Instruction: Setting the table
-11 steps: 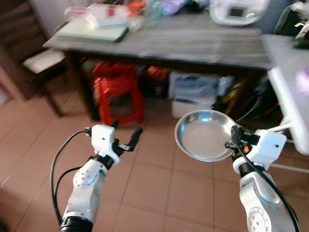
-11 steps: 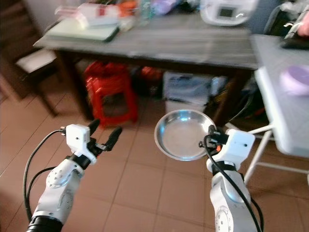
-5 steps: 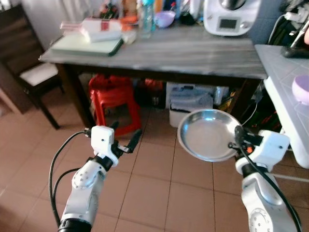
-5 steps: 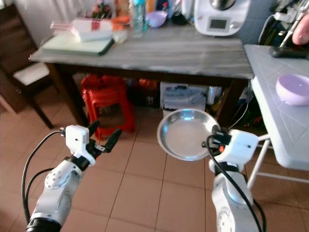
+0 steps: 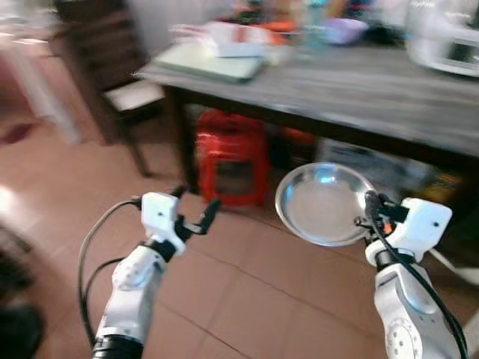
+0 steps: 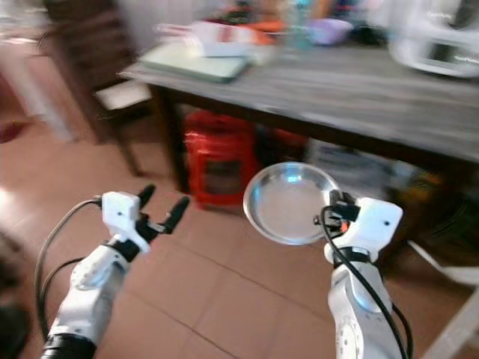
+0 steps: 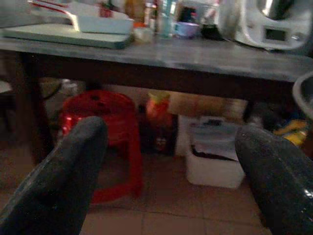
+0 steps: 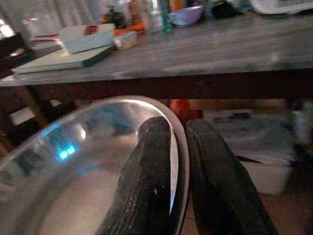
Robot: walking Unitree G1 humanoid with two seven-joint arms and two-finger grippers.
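A round steel plate (image 5: 323, 203) is held up in the air before me, tilted toward me. My right gripper (image 5: 369, 212) is shut on its right rim; in the right wrist view the two fingers (image 8: 156, 147) pinch that rim (image 8: 179, 161) between them. My left gripper (image 5: 196, 209) hangs open at the left with nothing between its fingers, well apart from the plate. Ahead stands a dark wooden table with a grey top (image 5: 389, 93).
On the table lie a green board with a white tray (image 5: 224, 52), bottles, a purple bowl (image 5: 343, 30) and a white kitchen machine (image 5: 449, 37). A red stool (image 5: 232, 153) and boxes sit under it. A dark chair (image 5: 112, 82) stands at the left. Brown tiled floor lies below.
The camera has swung to the left, so the table has shifted right and the picture is blurred. Both arms keep their pose and the plate stays in the right gripper.
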